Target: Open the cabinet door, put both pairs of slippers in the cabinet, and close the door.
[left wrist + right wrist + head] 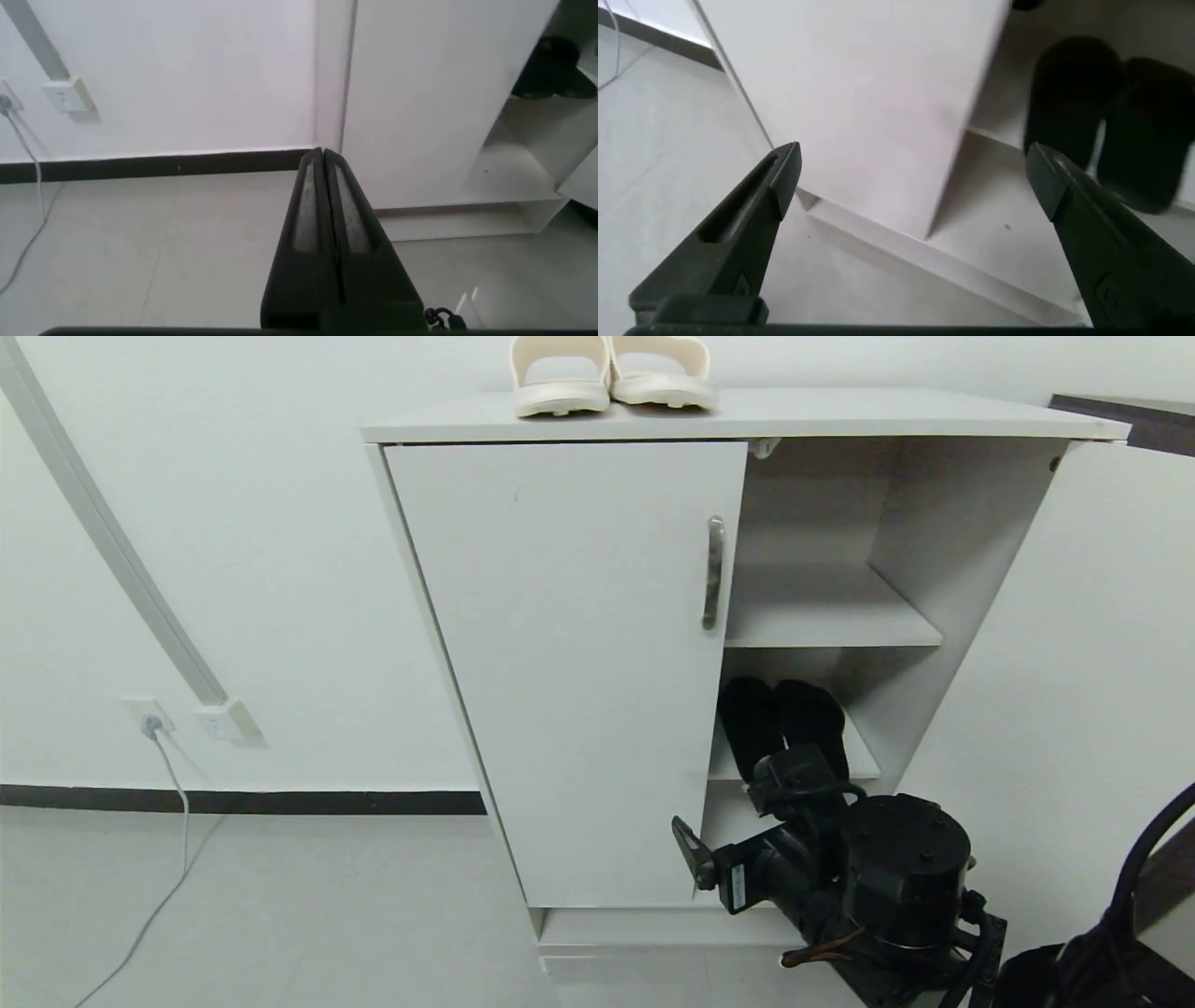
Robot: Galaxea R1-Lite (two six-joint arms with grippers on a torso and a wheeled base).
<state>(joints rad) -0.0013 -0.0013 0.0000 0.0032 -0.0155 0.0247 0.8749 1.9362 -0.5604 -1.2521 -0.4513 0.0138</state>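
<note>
I record the door (1074,663) open, black slippers (784,719) shelved, cream slippers (611,378) pending atop the cabinet (840,425); right gripper (913,159) jaws apart, left gripper (322,163) jaws together.

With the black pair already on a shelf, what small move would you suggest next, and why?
Probably raise the open right gripper toward the cream slippers on the cabinet top: the black slippers already lie inside on a shelf, the cream pair sits outside, and this gripper is low and empty.
</note>
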